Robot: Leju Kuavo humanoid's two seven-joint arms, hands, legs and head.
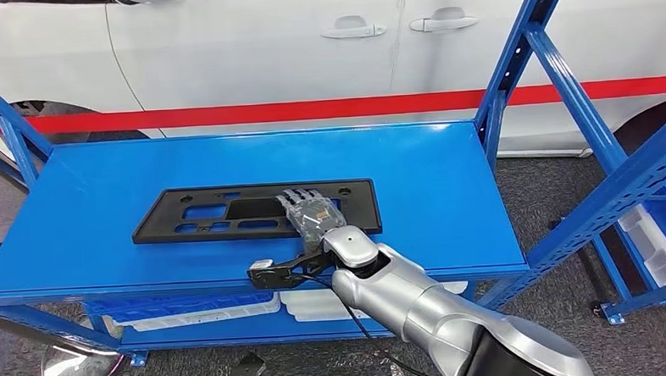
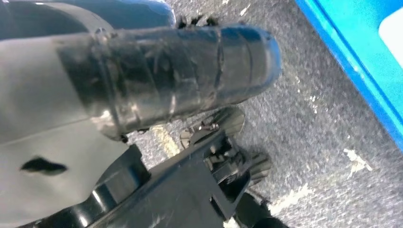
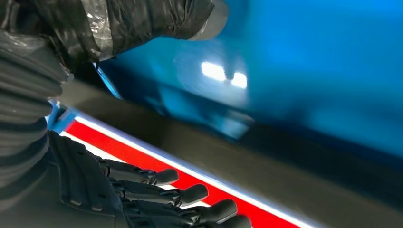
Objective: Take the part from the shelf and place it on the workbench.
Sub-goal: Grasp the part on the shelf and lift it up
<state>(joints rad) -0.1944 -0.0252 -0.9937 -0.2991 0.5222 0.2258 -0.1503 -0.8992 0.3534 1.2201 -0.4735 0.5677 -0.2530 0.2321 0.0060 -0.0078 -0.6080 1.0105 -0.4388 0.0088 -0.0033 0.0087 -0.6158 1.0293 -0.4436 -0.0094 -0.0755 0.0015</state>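
A flat black part (image 1: 195,213) with several cut-outs lies on the top board of the blue shelf (image 1: 431,175). My right hand (image 1: 312,216) reaches in over the part's right end, its fingers stretched flat above it. In the right wrist view the fingers (image 3: 190,194) point towards the car's red stripe and the thumb (image 3: 142,19) stands well apart from them. The part's dark edge (image 3: 214,156) runs between them, and I see no grip on it. My left hand (image 2: 166,80) hangs over the grey floor with nothing in it.
A white car (image 1: 264,47) with a red stripe stands right behind the shelf. Blue uprights (image 1: 519,53) rise at the shelf's right end. White trays (image 1: 199,311) sit on the lower board. Bins (image 1: 654,242) stand on another rack at the right.
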